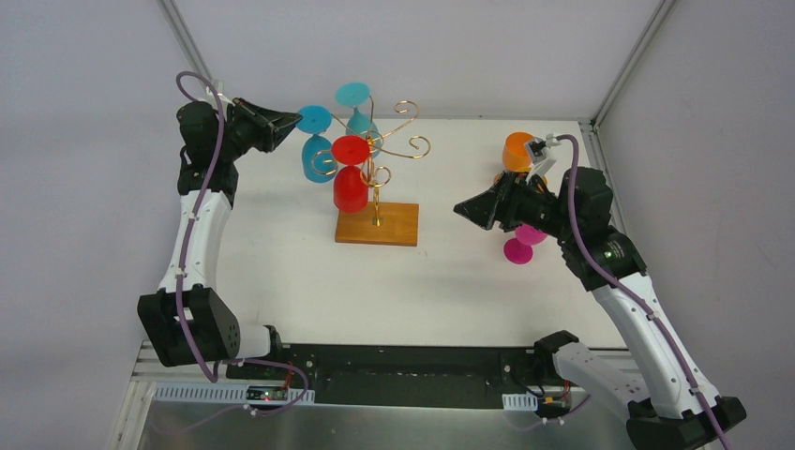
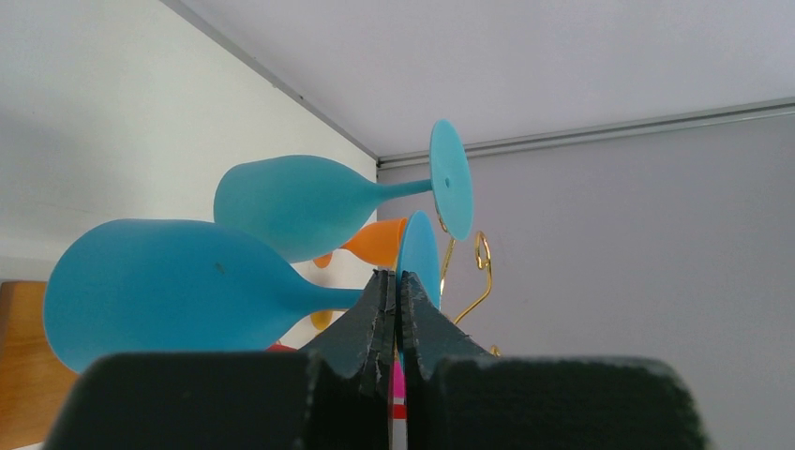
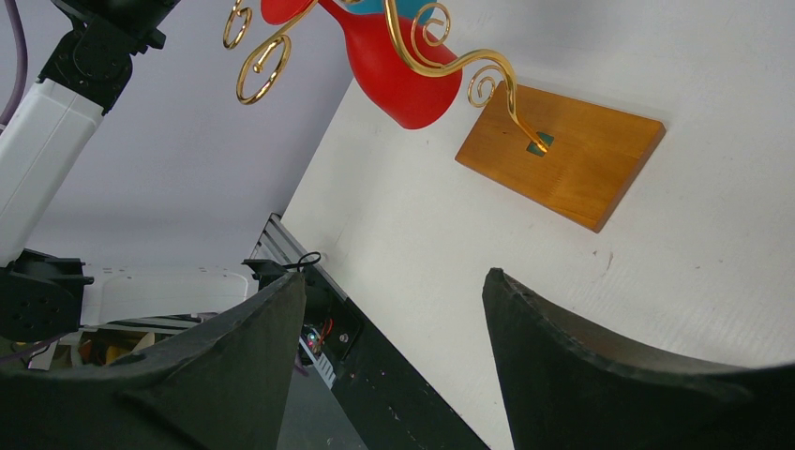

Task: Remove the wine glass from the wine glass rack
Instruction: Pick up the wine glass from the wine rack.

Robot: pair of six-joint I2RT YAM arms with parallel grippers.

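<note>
The gold wire wine glass rack [image 1: 398,141] is stood on the white table [image 1: 281,262]. A blue plastic wine glass [image 1: 314,161] is hung on its left side, a red plastic wine glass [image 1: 350,192] on its front.

The left jaws hide where the nearer blue wine glass's [image 2: 169,291] stem meets its foot.

Item 1: left gripper [image 2: 396,277]. I see my own dark fingers pressed together to a hairline seam.

Item 2: near blue wine glass [image 2: 169,295]. The bowl is to the left and the stem runs right into the fingertips (whether it is pinched there I cannot tell). Its foot stands just behind them.

Item 3: far blue wine glass [image 2: 300,202]. It lies the same way, higher up.

Item 4: orange glass [image 2: 380,242], partly hidden between the two.

Item 5: wine glass rack [image 2: 482,267]. A gold wire loop shows right of the fingers, and its wooden base [image 2: 23,347] is at the left edge.
</note>
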